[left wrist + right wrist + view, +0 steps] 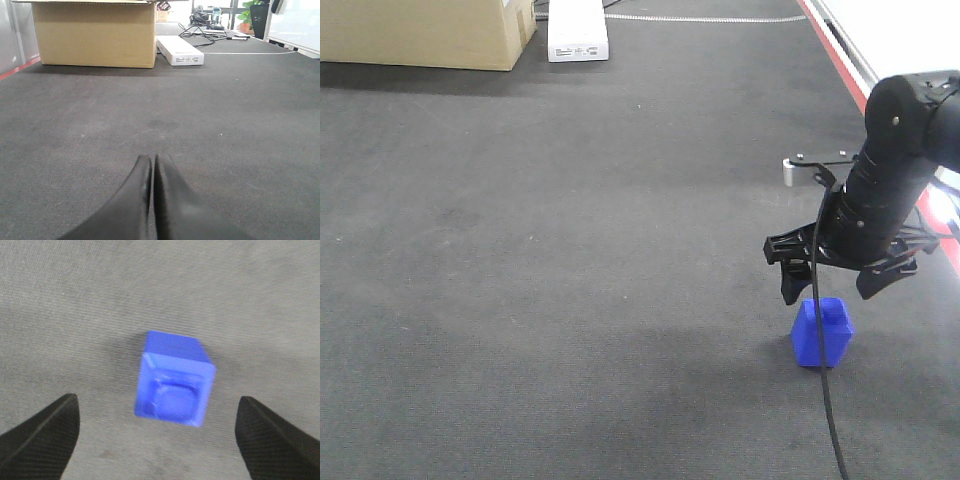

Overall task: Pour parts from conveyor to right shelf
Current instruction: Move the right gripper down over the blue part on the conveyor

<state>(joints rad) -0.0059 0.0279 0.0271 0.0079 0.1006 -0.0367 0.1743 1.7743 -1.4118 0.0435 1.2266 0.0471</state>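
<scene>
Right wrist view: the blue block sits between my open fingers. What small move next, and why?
Probably lower the right gripper straight down. Its jaws stand open either side of the blue block, upright on the conveyor, and the front view shows them above it.

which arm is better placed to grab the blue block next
Right. The right end effector hangs open just above the blue block, which sits between the jaws in the right wrist view. The left end effector is shut, with no block in its view.
</scene>
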